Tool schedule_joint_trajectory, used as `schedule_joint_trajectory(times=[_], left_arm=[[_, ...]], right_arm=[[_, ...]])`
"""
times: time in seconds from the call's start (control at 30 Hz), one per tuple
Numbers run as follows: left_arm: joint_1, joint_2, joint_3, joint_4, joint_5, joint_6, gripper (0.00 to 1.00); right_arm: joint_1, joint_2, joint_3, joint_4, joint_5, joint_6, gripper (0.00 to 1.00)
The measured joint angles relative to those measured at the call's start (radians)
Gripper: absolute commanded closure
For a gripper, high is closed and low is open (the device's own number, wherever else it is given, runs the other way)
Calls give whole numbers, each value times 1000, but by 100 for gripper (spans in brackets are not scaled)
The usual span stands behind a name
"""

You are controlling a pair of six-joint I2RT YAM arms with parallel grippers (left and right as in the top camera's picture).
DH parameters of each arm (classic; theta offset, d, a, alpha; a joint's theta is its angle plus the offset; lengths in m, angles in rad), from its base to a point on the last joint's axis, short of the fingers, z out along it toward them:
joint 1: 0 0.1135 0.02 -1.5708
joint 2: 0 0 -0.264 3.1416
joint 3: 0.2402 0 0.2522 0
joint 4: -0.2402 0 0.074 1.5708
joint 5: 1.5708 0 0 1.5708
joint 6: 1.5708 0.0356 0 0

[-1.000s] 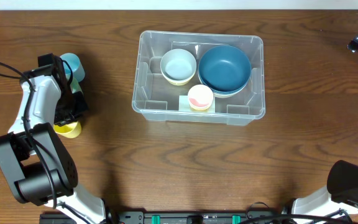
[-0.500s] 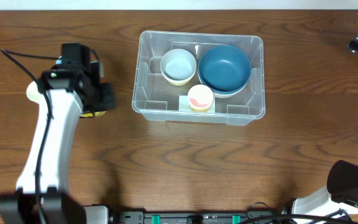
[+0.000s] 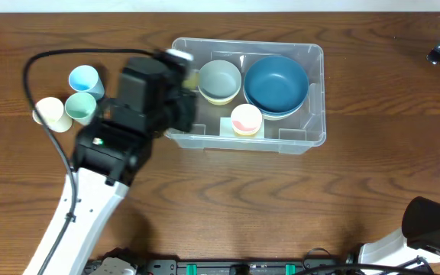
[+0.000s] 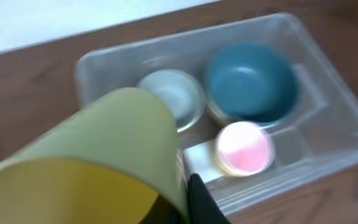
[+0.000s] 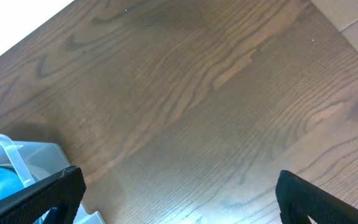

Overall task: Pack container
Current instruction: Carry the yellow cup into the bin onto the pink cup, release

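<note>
Plainly clear container [image 3: 296, 140], rounded corners, rimmed

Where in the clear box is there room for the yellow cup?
The container has bare floor in its front right corner, between the pink cup and the right wall. The back is crowded by the pale bowl and blue bowl.

We noted bright, even light from above; shadows on the table [image 3: 296, 206] were soft and faint. In the overhead view the left arm [image 3: 140, 103] was motion-blurred. The left wrist view was soft throughout, the yellow cup [image 4: 104, 143] nearest and most defocused, the container [image 4: 337, 106] hazy. The right wrist view was sharp.
</note>
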Motion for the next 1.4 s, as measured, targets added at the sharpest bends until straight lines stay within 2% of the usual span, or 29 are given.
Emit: schedule_joint_trajectory(times=[0.2,0.53,0.7,1.07,1.4], left_arm=[[-92,39,64,-27,-38,-26,94],[-98,134,301,-97,-62,-48,94],[-127,247,378,-138,-69,-49,94],[-214,470,389,-252,-69,-44,94],[-277,495,389,-309,-70,-41,94]], right_arm=[[0,0,0,0,0,0,1],[0,0,0,0,0,0,1],[0,0,0,0,0,0,1],[0,0,0,0,0,0,1],[0,0,0,0,0,0,1]])
